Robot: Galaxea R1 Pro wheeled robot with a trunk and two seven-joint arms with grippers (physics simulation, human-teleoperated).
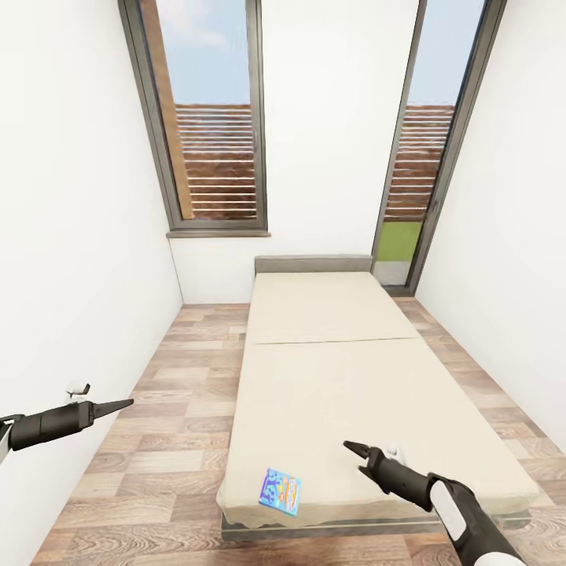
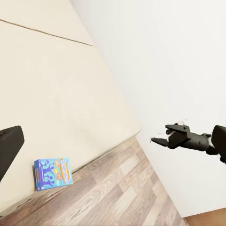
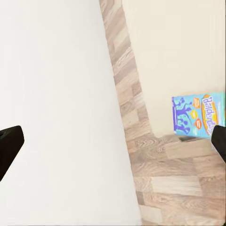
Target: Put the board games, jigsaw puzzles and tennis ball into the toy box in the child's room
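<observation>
A narrow white-walled room with a wood floor is holding a bed under two tall windows. One board game is lying flat near the mattress's foot edge, at about seven o'clock on it. The right pincer, apparently open, is hovering just at its two o'clock; keeping it open while descending seems wise. The left pincer, seemingly open too, is hanging over the floor.

Narrow room, bed against far wall.
Two tall windows, wood slats outside; plank floor; white walls; bed beige, headboard grey.
</observation>
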